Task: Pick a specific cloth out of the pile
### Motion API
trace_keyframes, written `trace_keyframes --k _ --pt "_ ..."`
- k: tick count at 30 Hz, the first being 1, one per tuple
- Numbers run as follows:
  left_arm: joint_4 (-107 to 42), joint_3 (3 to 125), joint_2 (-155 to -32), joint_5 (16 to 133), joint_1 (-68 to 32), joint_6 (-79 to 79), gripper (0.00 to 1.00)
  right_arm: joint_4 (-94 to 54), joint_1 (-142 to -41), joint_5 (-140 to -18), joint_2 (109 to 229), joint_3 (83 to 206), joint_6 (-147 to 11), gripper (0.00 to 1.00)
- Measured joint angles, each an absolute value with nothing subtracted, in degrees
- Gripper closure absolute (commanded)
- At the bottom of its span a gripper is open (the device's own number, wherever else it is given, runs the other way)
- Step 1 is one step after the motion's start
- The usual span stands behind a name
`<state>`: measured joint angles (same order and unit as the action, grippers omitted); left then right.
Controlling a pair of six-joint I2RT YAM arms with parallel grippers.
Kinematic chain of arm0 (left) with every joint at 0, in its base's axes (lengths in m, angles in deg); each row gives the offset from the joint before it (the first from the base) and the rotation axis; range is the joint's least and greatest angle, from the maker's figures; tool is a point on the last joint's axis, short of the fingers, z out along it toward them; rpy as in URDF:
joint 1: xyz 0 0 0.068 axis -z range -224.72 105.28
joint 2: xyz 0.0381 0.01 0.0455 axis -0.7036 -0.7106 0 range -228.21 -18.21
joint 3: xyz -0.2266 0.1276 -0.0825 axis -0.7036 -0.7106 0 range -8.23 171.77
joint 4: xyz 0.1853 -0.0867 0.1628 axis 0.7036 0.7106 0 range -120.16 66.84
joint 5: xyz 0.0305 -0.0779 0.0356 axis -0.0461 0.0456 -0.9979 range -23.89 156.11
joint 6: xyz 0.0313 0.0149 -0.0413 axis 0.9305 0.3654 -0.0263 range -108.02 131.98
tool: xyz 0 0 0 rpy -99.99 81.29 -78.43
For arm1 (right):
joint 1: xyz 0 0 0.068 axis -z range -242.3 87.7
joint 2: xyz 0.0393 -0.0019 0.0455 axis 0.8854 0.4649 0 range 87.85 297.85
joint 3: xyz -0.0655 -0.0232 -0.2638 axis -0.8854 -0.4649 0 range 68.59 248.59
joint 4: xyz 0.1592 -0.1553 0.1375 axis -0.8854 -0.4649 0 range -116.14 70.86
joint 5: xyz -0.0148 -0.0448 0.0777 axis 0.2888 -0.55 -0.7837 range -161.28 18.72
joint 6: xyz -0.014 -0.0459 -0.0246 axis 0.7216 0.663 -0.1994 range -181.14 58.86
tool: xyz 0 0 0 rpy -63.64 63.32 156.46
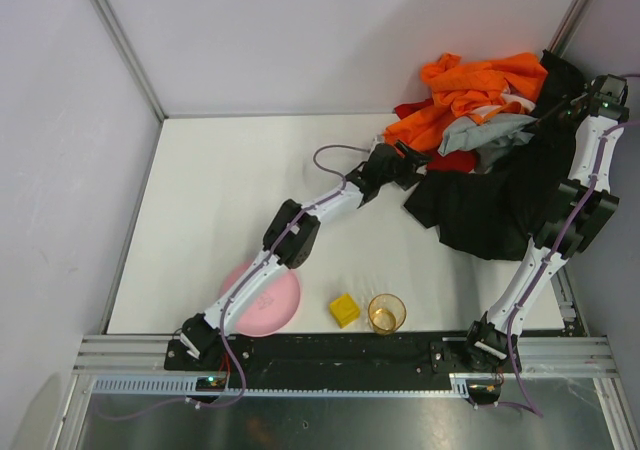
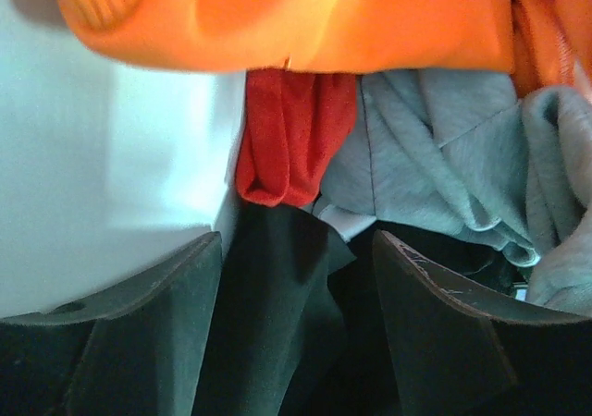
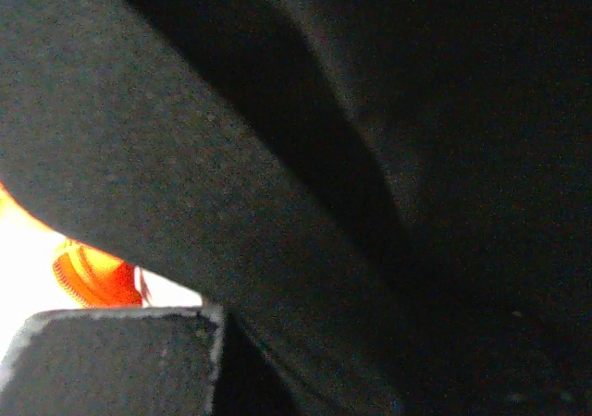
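The cloth [image 2: 291,139], seen at twelve o'clock between the spread fingers of the left gripper [image 2: 296,250], is not yet gripped; the right gripper [image 1: 562,107] is buried in the pile [image 1: 480,205], so its finger state cannot be told.

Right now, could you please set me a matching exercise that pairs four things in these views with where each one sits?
Things:
1. red cloth
2. pink plate
3. yellow block
4. left end effector

Places or states:
A. between the plate and the amber cup
B. open, facing the pile
C. hanging just below the orange garment
D. partly under the left arm

Pairs: 1-C, 2-D, 3-A, 4-B.
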<state>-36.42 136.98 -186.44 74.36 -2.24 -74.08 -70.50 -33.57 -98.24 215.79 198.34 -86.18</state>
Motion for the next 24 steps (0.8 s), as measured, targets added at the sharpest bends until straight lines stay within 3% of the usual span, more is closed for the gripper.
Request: trace_keyframes --k 13,22,24 --pt "-36.9 141.4 -190.0 69.7 0.1 -81.0 0.49 -70.2 -33.5 -99.0 215.8 198.0 -86.2 1.00" --pt "-37.4 142.3 -191.5 64.2 0.0 -84.9 0.94 -69.7 -33.2 -100.1 215.8 197.3 -86.2 1.00" --pt "-37.5 142.3 -191.5 64.2 0.0 -85.0 0.98 -69.6 -33.2 -100.3 215.8 197.2 -86.2 1.00"
